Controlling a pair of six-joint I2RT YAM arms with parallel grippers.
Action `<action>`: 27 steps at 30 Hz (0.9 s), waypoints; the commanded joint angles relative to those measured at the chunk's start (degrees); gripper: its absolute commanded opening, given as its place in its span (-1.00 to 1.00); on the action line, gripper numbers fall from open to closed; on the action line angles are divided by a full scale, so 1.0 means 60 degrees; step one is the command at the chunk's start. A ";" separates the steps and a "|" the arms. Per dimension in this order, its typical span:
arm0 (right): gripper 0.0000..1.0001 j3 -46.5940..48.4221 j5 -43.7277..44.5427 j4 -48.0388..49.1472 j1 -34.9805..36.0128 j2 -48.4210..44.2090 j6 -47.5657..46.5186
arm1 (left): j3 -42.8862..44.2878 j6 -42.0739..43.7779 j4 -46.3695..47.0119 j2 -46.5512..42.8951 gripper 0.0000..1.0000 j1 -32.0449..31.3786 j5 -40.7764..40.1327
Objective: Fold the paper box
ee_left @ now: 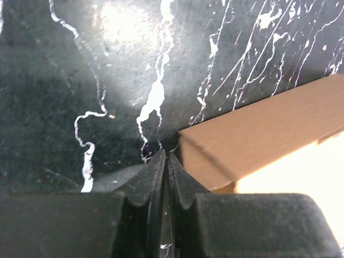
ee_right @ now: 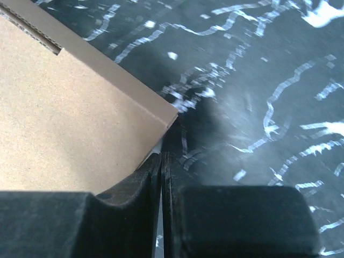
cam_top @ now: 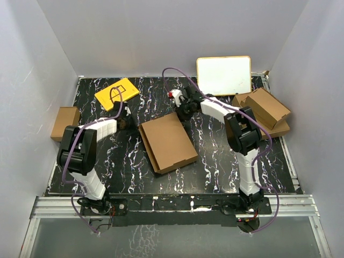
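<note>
Seemingly empty, left tool [ee_left: 165, 157] and right tool [ee_right: 161, 157] shut beside closed paper box [cam_top: 167, 141].

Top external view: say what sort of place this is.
Probably a robot test cell: bare white walls box in a black marbled table, with the paper box lying between the left arm and right arm.

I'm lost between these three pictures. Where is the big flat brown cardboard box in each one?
Top view: the paper box lies flat near the middle of the table.
Left wrist view: the paper box fills the right side, one corner pointing left.
Right wrist view: the paper box fills the upper left, one corner pointing right.
Shared landmark: the black, white-veined table surface.
</note>
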 commanded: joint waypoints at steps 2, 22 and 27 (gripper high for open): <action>-0.78 0.0277 0.0064 0.0236 0.1274 -0.0351 0.0673 | 0.1372 -0.0288 -0.0135 0.0542 -0.91 -0.0732 0.0510; -0.48 -0.2182 0.0059 0.1474 -0.0162 -0.2265 0.0673 | -0.0552 0.0348 -0.1022 -0.1784 -0.61 -0.0120 -0.0711; -0.57 -0.0748 0.0322 0.0848 -0.0154 -0.1192 0.0679 | 0.0533 0.0602 -0.1224 -0.0530 -0.69 -0.0045 -0.0927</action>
